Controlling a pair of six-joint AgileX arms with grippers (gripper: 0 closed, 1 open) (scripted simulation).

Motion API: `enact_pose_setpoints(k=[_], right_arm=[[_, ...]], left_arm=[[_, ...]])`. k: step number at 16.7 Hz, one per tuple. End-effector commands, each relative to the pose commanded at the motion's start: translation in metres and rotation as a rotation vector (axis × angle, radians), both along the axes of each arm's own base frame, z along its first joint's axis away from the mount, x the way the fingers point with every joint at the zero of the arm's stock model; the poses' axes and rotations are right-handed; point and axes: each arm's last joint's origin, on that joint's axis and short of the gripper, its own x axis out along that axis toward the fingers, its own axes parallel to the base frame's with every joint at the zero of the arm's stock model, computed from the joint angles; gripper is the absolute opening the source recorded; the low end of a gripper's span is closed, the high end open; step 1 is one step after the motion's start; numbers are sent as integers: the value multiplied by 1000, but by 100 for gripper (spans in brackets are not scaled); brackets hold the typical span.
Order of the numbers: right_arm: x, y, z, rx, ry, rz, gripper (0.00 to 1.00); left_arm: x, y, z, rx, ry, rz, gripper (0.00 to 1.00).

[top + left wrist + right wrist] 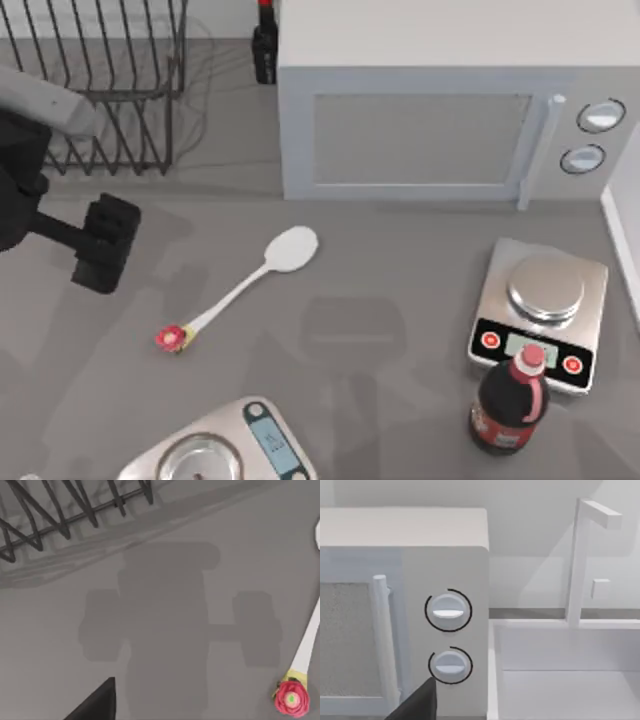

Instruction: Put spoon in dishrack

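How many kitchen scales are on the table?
2. One scale sits at the table's right, in front of the microwave and beside a dark bottle. The other scale is at the near edge, partly cut off.

Simulated kitchen counter — microwave (440, 120), dishrack (100, 80), scales (540, 315).

Surface: flat matte grey tabletop (400, 290), crossed by soft shadows.
Landmark: boxy pale grey microwave (440, 110) with two round dials, standing at the tabletop's far edge.
Wall: plain off-white wall (535, 510) behind the microwave.
Sink: white basin (565, 680) with a tall angular white tap (582, 555), just beside the microwave's dial side.
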Motion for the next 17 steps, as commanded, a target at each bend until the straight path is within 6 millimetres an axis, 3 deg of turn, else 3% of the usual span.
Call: enact_pose_setpoints(k=[3,8,12,17], right_arm=[[0,0,0,0,0,0,100],[0,0,0,0,0,0,100],[0,0,0,0,0,0,100],[0,0,0,0,0,0,100]], left_arm=[[50,-34,-8,101,229,-112,100],[110,-90,-49,246,527,-266,100],[127,-114,-74,308,642,-331,100],[129,-117,-77,315,655,-338,100]])
